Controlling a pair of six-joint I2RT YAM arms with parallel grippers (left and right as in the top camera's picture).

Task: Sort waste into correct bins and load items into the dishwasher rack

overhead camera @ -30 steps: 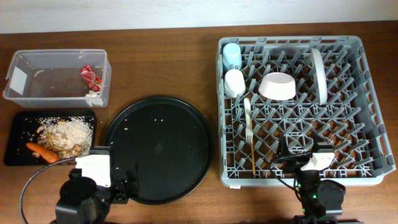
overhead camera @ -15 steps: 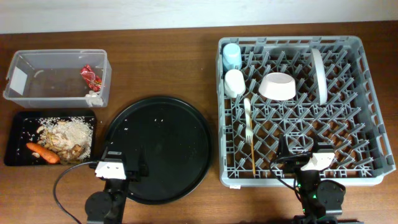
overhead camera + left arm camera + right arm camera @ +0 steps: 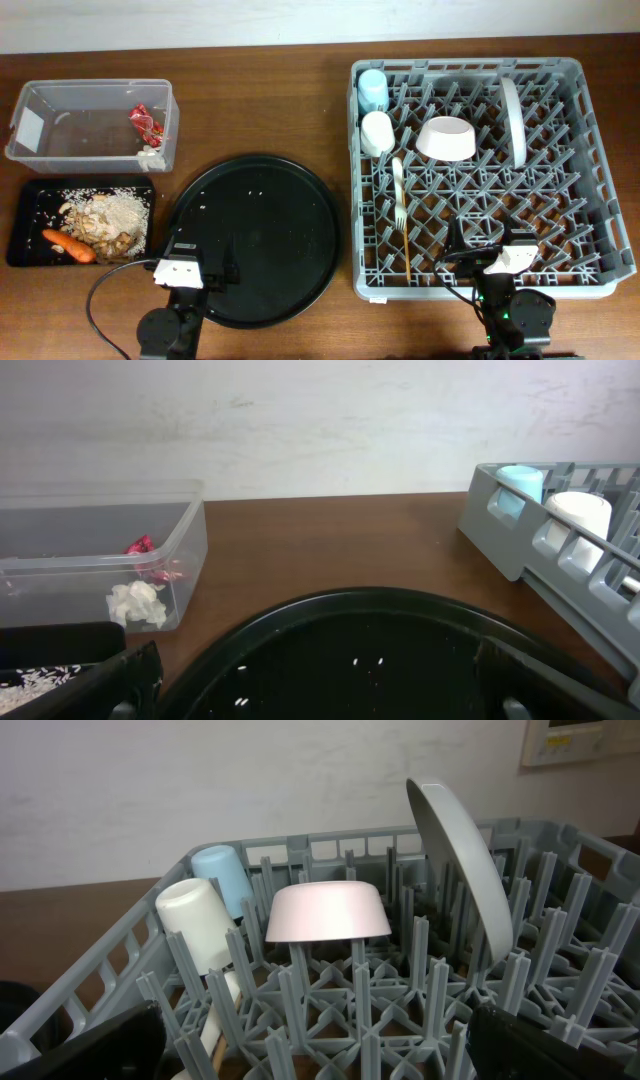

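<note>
Grey rack [image 3: 460,67]: blue cup [image 3: 372,88], cream cup [image 3: 377,131], one bowl [image 3: 446,138], one plate [image 3: 513,120], one fork [image 3: 397,185], one chopstick [image 3: 405,250]. Clear box [image 3: 80,125]: red wrapper [image 3: 146,120], white scrap [image 3: 150,155]. Small black tray [image 3: 25,215]: crumbs [image 3: 110,215], one carrot [image 3: 68,243]. Left pincer [image 3: 318,690], wide and empty, sits just right of that tray; right pincer [image 3: 318,1050], wide too, over the rack's near edge.

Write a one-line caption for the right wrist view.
Grey dishwasher rack holding a light-blue cup, a cream cup, an upside-down white bowl and a white plate standing on edge.
</note>
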